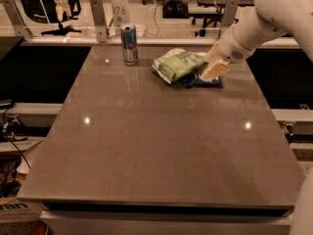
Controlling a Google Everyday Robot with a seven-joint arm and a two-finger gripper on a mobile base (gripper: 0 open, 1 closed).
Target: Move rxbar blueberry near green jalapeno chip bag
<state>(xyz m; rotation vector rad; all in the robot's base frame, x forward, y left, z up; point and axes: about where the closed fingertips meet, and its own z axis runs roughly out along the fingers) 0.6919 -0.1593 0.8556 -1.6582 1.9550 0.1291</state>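
Where the white arm reaches over the far right of the grey-brown tabletop (156, 146), its tan-tipped gripper (214, 71) sits low over the flat, dark navy rxbar blueberry (205, 83). Grip state: open, holding nothing. Bar lies flat, partly covered, right against the wrinkled light-green jalapeno chip bag (176, 64). Silver-blue can (129, 44) stands upright further left.

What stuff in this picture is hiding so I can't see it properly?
- Rxbar blueberry, camera view: partly covered by the gripper, which sits right over it beside the green jalapeno chip bag.
- Whether the gripper touches the bar: hidden by the gripper itself.
- Words on the can: too small to read.
- Robot arm: cut off by the top and right edges.
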